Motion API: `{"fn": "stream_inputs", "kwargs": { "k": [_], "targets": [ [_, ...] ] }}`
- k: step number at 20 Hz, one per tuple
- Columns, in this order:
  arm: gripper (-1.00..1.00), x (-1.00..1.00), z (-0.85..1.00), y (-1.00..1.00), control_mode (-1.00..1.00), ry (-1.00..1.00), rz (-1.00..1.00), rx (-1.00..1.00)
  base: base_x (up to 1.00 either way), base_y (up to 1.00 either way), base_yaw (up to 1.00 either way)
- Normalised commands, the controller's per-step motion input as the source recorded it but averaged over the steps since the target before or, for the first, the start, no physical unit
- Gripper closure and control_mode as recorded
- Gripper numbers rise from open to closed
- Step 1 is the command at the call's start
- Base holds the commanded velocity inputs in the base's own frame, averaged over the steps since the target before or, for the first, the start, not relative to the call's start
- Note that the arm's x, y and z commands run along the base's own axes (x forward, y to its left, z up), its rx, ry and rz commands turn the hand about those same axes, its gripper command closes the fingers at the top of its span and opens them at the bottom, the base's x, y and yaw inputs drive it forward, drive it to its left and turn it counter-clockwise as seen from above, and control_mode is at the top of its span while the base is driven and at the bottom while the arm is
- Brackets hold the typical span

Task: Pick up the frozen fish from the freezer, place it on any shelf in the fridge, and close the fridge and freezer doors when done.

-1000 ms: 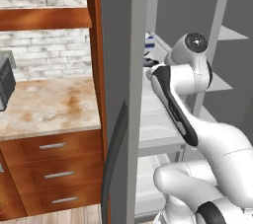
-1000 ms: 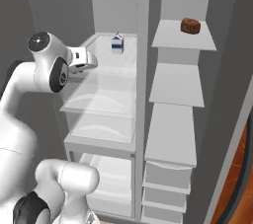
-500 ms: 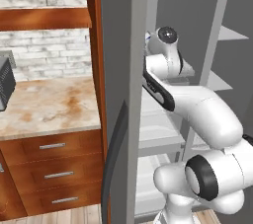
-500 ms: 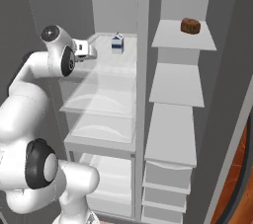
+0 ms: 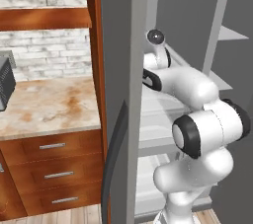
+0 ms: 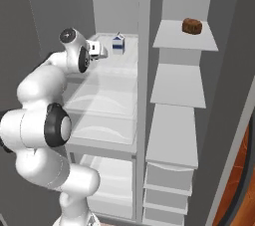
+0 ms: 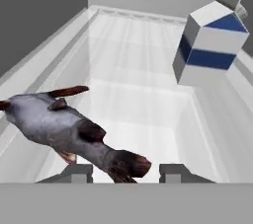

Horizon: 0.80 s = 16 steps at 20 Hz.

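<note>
- A white carton with a blue band (image 6: pixel 118 44) stands upright at the back of a top shelf.
- A small brown lump (image 6: pixel 191 26) sits on a high right-hand shelf.
- A mottled beige stone counter (image 5: pixel 47 107) tops orange-brown wooden drawers with silver handles (image 5: pixel 52 173).

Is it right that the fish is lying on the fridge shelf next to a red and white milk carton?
Not quite: the milk carton is blue and white, not red, as the hand view shows. The fish is held in my gripper above the fridge shelf near it.
</note>
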Motion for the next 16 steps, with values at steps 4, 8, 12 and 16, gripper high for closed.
{"fn": "stream_inputs", "kwargs": {
  "k": [4,8,12,16],
  "targets": [
    [-1.0,-0.27,0.37,-0.39,-1.0,-0.06,-0.04,0.13,0.0,0.0,0.0],
    [-1.0,-1.0,0.82,-0.54,-1.0,-0.01,-0.08,0.07,0.0,0.0,0.0],
    [-1.0,-1.0,0.59,-0.61,-1.0,0.0,-0.05,0.04,0.0,0.0,0.0],
    [-1.0,-1.0,0.02,-0.73,-1.0,0.0,-0.04,0.0,0.0,0.0,0.0]
  ]
}}
